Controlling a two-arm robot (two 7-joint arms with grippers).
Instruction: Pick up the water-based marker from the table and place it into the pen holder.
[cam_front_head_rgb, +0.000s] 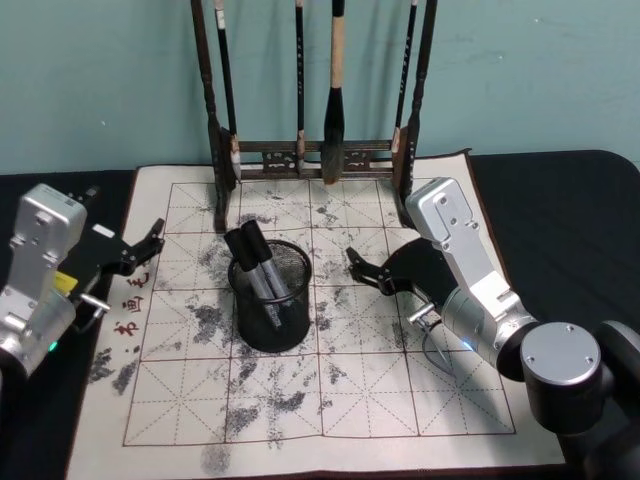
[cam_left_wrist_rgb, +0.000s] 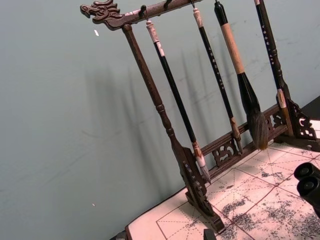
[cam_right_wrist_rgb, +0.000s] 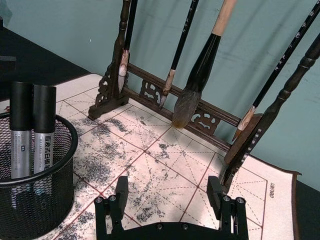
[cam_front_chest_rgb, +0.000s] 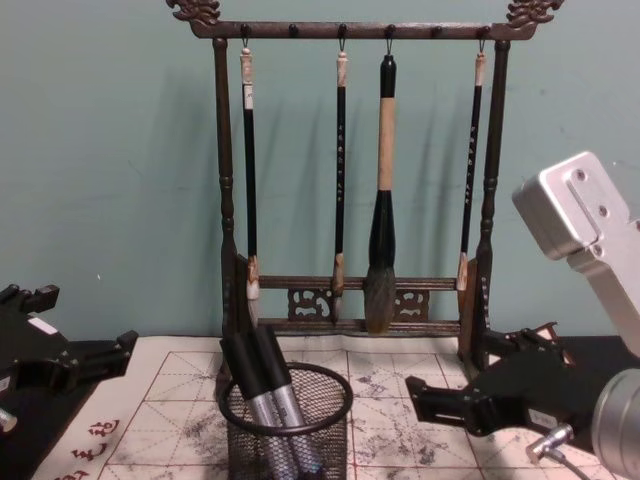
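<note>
Your two markers (cam_front_head_rgb: 256, 262) stand in the pen holder (cam_front_head_rgb: 271, 296), black caps up, long axes tilted toward the brush rack (cam_front_head_rgb: 312, 157) and the robot's left. The right gripper (cam_front_head_rgb: 362, 270) hangs just to the holder's right, fingers spread wide, gripping nothing. The left gripper (cam_front_head_rgb: 150, 243) sits well off on the holder's other side, open and empty, over the ink-stained practice mat (cam_front_head_rgb: 400, 390).

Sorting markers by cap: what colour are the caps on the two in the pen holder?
Black caps on both markers in the pen holder, above silver-grey barrels; clearest in the right wrist view.
</note>
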